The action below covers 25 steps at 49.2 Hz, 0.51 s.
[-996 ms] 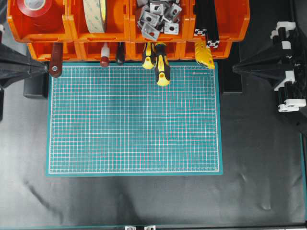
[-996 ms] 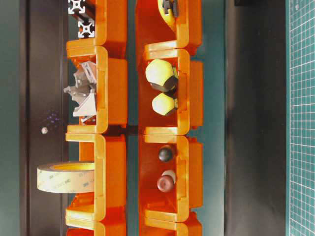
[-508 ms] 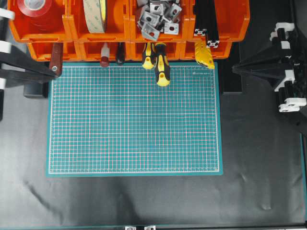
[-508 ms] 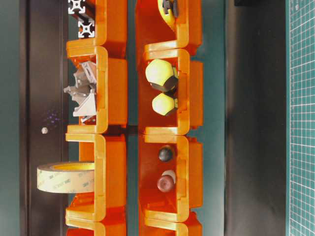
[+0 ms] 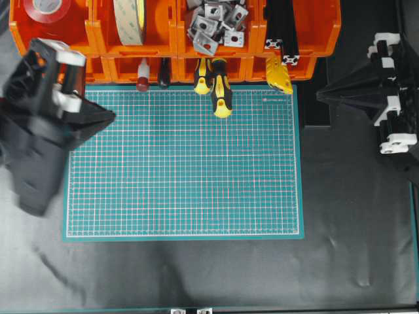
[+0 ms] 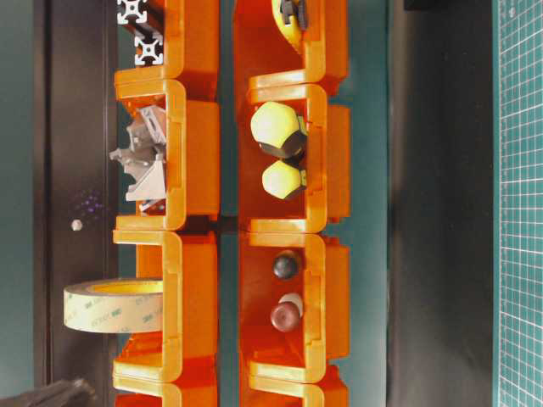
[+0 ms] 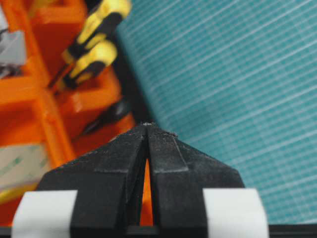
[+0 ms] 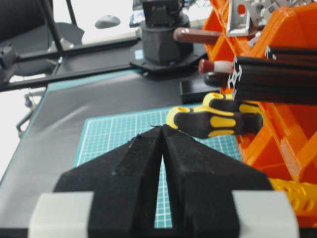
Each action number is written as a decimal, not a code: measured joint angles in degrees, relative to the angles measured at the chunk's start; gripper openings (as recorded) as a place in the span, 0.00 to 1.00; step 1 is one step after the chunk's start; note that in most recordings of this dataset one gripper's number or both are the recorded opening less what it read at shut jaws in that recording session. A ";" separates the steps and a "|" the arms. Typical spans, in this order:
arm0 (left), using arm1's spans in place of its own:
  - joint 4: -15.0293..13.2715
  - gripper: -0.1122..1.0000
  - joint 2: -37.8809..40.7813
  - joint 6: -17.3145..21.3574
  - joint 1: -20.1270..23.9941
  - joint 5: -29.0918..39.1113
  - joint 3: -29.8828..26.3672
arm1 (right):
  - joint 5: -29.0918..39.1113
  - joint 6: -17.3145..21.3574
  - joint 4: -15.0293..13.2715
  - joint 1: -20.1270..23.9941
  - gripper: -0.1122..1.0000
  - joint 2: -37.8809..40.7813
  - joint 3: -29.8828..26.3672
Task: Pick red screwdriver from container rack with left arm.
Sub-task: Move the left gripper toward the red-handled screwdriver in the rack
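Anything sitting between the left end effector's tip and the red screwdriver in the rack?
Overhead view: from the left end effector to the red screwdriver there is only bare green mat, then the container rack bin's front edge. Nothing blocks it.

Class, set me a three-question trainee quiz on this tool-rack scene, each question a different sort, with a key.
1. True or false: the left gripper is shut and holds nothing.
2. The slim red screwdriver sits in which tier of the glossy orange bin rack? A upper B lower
3. Fill in: the two yellow-and-black screwdrivers overhang the green ____.

Key: 1 true; 2 B; 3 cutting mat.
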 measured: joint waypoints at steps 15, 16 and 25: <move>21.71 0.10 9.76 -19.16 -8.44 6.86 -1.76 | 0.09 -0.09 -0.09 0.00 0.10 0.00 0.88; 22.24 0.10 10.37 -19.95 -8.44 7.03 -1.67 | 0.09 -0.09 -0.09 0.00 0.10 0.00 0.88; 23.64 0.10 16.70 -22.94 -8.26 7.12 -1.49 | 0.09 -0.18 0.00 0.00 0.10 -0.09 0.88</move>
